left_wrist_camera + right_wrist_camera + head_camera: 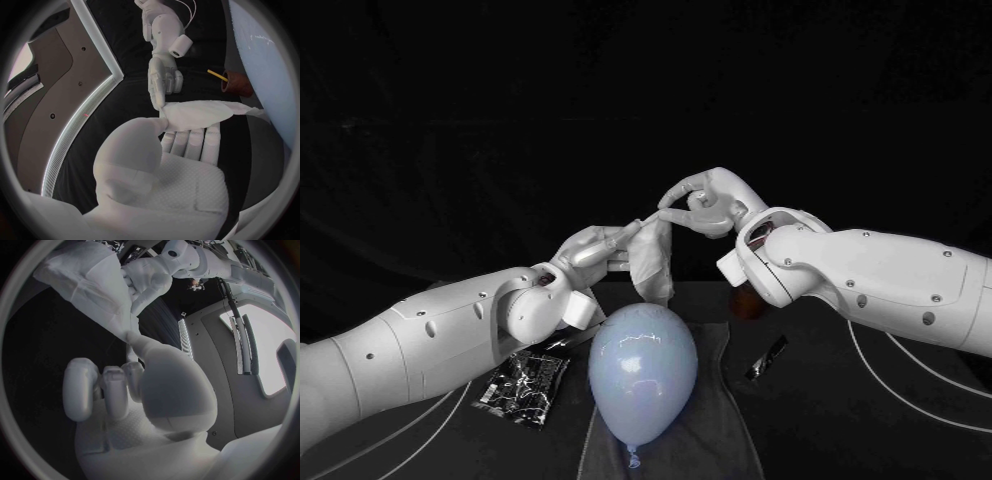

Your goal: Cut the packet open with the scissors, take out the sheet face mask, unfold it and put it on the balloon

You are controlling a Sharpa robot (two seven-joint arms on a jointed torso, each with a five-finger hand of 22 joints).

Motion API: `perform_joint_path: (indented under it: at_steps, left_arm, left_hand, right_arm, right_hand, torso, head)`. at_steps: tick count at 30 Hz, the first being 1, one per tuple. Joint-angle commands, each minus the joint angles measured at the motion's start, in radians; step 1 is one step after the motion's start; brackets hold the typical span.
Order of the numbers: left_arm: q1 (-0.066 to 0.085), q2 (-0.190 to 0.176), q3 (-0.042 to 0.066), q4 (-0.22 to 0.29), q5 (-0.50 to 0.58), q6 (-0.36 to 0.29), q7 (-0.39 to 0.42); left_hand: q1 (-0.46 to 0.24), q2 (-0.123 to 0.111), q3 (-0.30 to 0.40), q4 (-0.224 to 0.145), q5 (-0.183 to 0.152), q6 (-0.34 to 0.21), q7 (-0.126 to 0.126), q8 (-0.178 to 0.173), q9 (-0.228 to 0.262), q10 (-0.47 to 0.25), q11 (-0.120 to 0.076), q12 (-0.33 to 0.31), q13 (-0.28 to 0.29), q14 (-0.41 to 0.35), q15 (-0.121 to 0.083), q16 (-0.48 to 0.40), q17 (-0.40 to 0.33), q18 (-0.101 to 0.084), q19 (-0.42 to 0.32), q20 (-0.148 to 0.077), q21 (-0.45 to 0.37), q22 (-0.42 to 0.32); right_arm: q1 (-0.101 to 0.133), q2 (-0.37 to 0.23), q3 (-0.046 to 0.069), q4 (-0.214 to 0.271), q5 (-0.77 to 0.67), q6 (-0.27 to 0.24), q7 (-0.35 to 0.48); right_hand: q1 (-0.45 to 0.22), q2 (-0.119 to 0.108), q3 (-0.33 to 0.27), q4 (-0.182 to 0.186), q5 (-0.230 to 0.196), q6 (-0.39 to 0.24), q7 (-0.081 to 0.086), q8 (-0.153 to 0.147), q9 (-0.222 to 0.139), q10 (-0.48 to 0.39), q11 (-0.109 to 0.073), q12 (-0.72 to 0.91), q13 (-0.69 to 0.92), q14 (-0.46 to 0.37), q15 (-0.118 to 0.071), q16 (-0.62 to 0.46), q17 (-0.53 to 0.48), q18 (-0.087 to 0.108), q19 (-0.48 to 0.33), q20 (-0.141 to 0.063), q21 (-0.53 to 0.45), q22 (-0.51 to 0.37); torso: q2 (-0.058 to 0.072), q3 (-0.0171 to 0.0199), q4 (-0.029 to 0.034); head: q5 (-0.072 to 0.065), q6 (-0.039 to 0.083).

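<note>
The sheet face mask [653,270] hangs as a narrow, bunched strip just above the balloon [643,365]. The left hand [596,248] pinches its upper edge and the right hand [704,203] pinches an upper corner. It looks thin, limp and clingy, likely to tear, so it is probably best held at opposite edges and drawn apart gently.

White sheet face mask [206,112] in left robot hand [164,167]
</note>
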Motion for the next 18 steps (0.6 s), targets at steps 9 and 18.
perform_joint_path:
  at_steps: [9,18]
  left_arm:
    - [0.0,-0.004,0.001,0.008,0.088,0.094,-0.053]
    - [0.001,-0.008,0.001,0.011,0.118,0.136,-0.078]
  left_hand:
    - [-0.203,0.044,-0.086,0.005,0.0,0.046,0.007,-0.008,-0.007,0.036,-0.003,-0.002,-0.001,0.026,-0.005,0.0,0.003,0.018,0.036,-0.003,-0.009,-0.001]
    - [-0.375,0.1,-0.239,0.005,-0.001,0.059,0.008,-0.016,-0.007,0.04,-0.004,-0.002,-0.001,0.034,-0.007,-0.01,0.004,0.018,0.048,-0.005,-0.017,-0.001]
  right_arm:
    - [0.0,0.027,0.0,-0.038,0.005,0.022,-0.041]
    - [0.001,0.051,-0.001,-0.075,0.02,0.043,-0.08]
  right_hand:
    - [-0.001,0.007,0.006,-0.001,0.005,0.002,0.001,0.004,0.002,0.025,0.001,0.005,0.144,0.105,-0.009,0.004,0.264,-0.012,0.04,-0.006,-0.003,0.21]
    - [-0.003,0.008,0.007,-0.001,0.005,0.002,0.001,0.005,0.002,0.026,0.001,0.007,0.145,0.105,-0.009,0.004,0.264,-0.012,0.04,-0.006,-0.003,0.21]
  torso:
    - [0.0,-0.0018,-0.0011]
    - [0.001,-0.0012,0.0]
  head:
    - [0.0,-0.004]
    - [0.001,-0.005]
